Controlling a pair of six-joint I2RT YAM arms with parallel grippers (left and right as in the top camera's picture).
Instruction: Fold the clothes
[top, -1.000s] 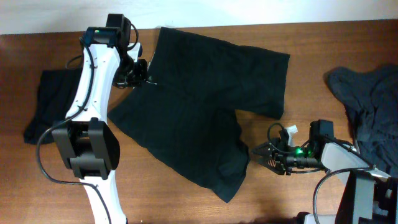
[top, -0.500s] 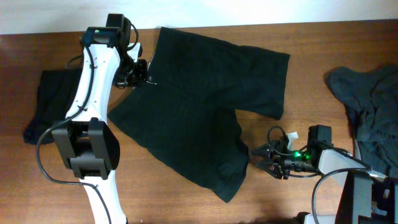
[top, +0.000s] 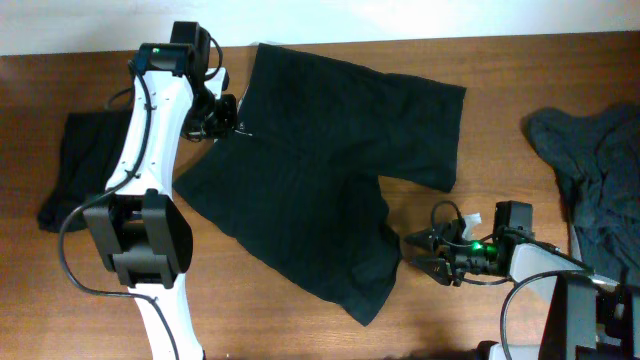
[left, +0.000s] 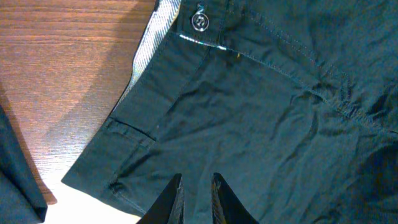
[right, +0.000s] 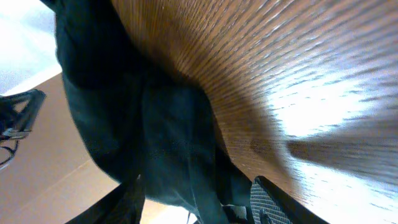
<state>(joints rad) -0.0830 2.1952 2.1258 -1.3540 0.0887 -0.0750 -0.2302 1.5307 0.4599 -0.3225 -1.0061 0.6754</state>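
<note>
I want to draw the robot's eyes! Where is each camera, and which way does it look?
Overhead: above the table, facing straight down on the black shorts; the left arm and right arm show.
Left wrist: on the left arm, looking along the left end effector at the shorts' waistband button.
Right wrist: low by the table, looking past the right end effector at the shorts' edge.
All three see the shorts.

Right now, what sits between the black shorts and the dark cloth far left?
Overhead, the robot's white left arm lies over bare table between shorts and cloth.
</note>
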